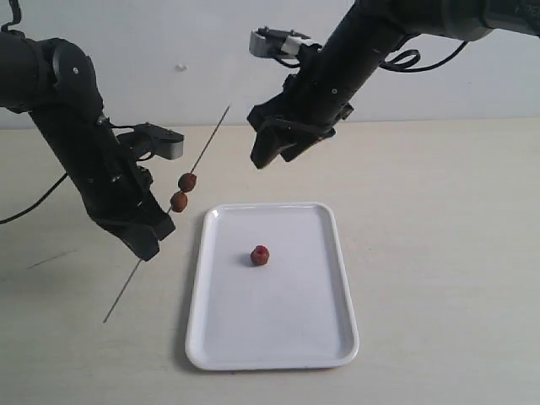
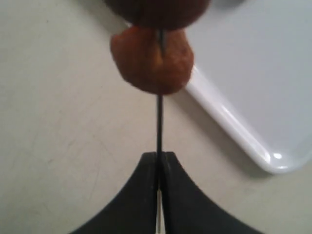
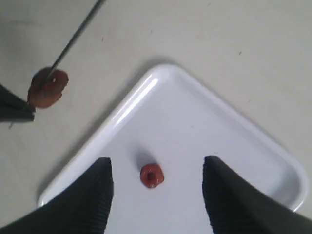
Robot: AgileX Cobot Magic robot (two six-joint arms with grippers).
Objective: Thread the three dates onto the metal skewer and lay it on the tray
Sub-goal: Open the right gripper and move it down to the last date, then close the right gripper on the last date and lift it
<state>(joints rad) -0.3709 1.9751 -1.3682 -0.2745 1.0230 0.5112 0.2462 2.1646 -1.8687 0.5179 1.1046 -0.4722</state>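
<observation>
Two reddish-brown dates (image 1: 183, 191) sit threaded on the thin metal skewer (image 1: 211, 137), which slants up over the table left of the white tray (image 1: 333, 221). My left gripper (image 1: 153, 240) is shut on the skewer below the dates; in its wrist view the rod (image 2: 159, 124) runs from the closed tips (image 2: 159, 156) up into a date (image 2: 151, 59). A third date (image 1: 260, 255) lies loose in the middle of the tray. My right gripper (image 1: 272, 148) hangs open high above the tray's far end, nothing between its fingers; its camera shows that date (image 3: 151, 175) below.
The pale table (image 1: 439, 253) surrounds the tray on all sides. The skewer's lower end (image 1: 118, 304) pokes out towards the table's front left. A white wall (image 1: 211, 51) stands behind the table.
</observation>
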